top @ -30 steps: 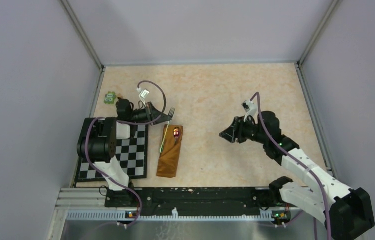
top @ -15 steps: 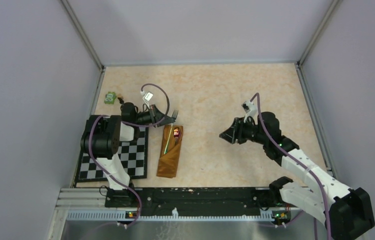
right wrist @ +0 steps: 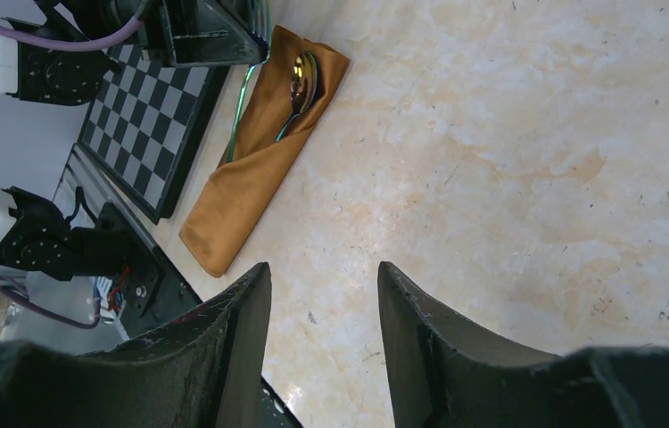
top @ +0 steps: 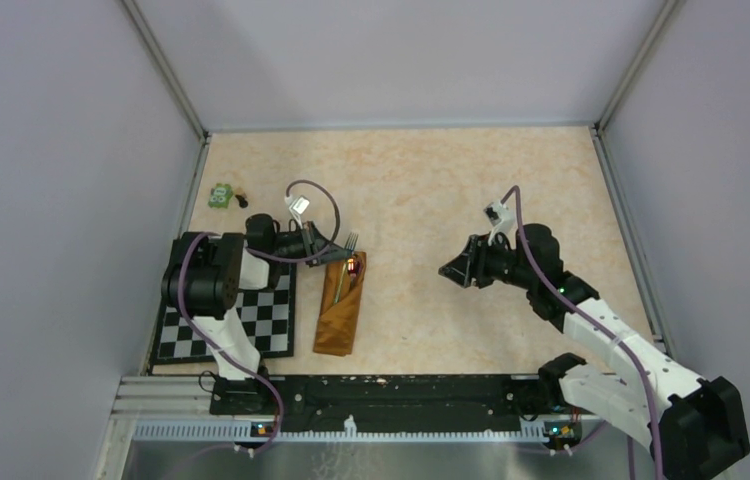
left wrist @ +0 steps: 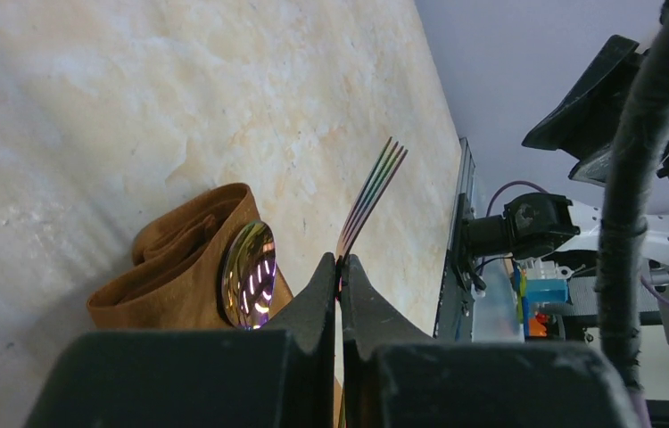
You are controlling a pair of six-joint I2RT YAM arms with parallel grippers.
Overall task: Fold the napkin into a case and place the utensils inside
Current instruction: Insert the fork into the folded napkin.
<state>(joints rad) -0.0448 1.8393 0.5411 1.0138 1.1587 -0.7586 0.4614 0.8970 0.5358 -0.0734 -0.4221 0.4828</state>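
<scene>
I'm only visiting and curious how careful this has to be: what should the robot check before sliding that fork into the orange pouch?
1. Fork gripped firmly: ok, the left gripper is shut on its neck.
2. Case folded and lying flat: ok.
3. Spoon seated inside: ok, only its bowl sticks out at the top.
4. Fork handle lined up with the case's opening: ok.
5. Right gripper out of the way: ok, open, empty and well off to the side of the case.
</scene>
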